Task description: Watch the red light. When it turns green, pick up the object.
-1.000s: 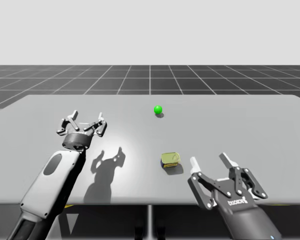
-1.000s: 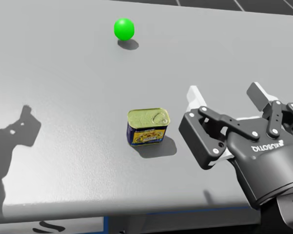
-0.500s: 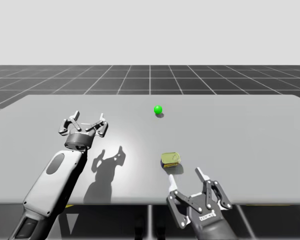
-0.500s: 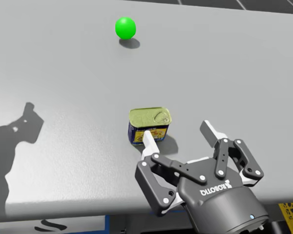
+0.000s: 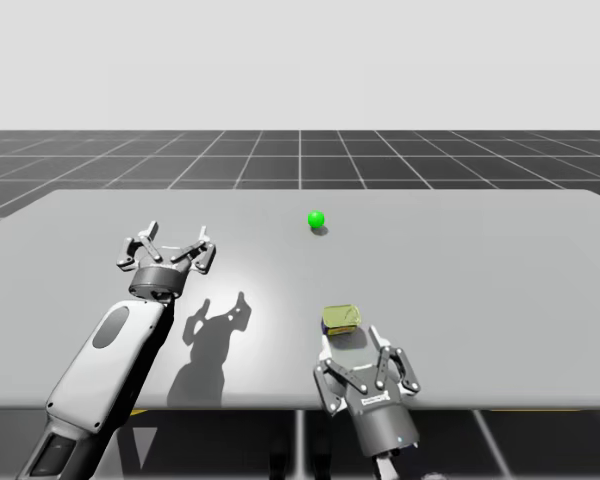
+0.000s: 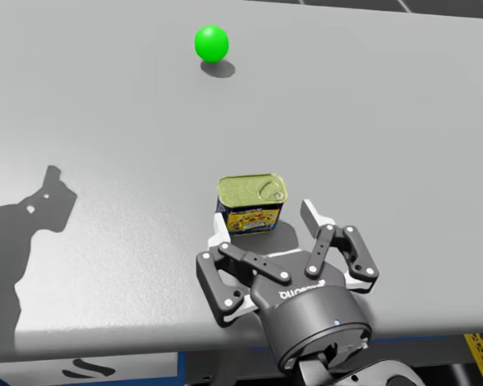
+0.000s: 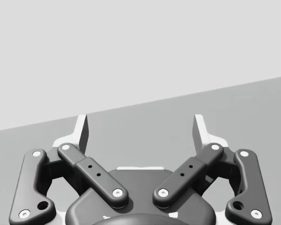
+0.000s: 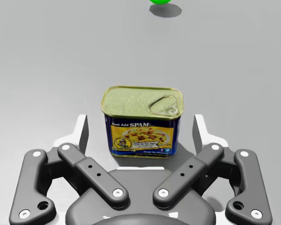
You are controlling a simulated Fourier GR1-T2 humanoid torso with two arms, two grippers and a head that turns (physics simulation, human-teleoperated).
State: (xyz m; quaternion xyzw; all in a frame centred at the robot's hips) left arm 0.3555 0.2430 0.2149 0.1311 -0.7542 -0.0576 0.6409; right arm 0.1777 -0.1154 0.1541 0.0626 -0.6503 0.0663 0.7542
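Round green light [image 5: 316,219] lit: go. Gold-lidded blue rectangular tin [image 8: 141,101] upright on grey bench [image 5: 480,260], just ahead of fingertips of wide-spread right hand [image 6: 266,225], untouched, lined for pinch. Left hand [image 7: 140,129] spread, empty.

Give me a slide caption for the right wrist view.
Open right gripper facing the blue rectangular can, green light beyond.

My right pincer [image 6: 265,221] has swung left along the surface's [image 5: 480,280] near edge; its open fingers [image 6: 310,214] are now just short of the blue rectangular can [image 6: 252,201].
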